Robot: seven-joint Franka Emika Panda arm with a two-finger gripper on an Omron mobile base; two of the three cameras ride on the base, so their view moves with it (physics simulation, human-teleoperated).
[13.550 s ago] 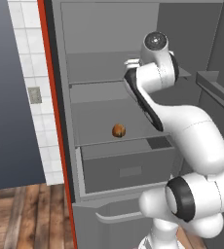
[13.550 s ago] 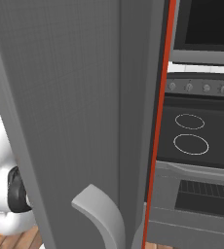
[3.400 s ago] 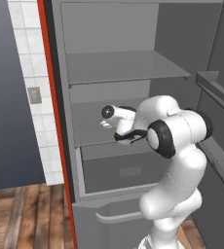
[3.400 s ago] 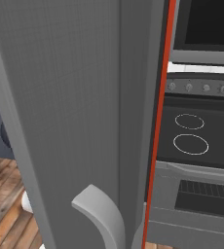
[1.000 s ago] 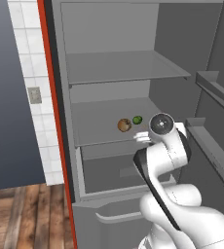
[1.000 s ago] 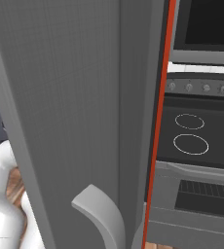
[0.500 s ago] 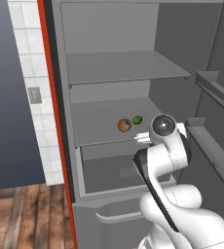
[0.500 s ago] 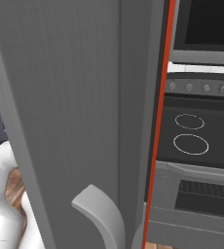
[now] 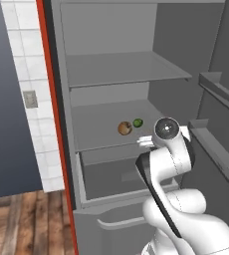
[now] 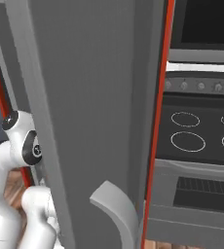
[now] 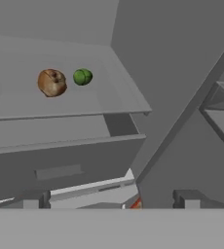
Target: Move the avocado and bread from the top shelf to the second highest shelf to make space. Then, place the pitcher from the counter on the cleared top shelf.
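Bread (image 9: 124, 128) and avocado (image 9: 138, 122) sit mid second highest shelf (image 9: 101, 142); top shelf (image 9: 129, 74) bare; gripper (image 11: 112, 200) spread, empty; best swing clear toward the pitcher

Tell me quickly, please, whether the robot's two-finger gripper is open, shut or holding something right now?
Gripper: open and holding nothing. The orange-brown bread roll and dark-green avocado both lie apart from it on the grey second highest shelf.

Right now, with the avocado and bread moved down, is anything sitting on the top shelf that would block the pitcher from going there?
Nothing visible does. The top shelf is bare, and the bread and avocado lie side by side on the second highest shelf.
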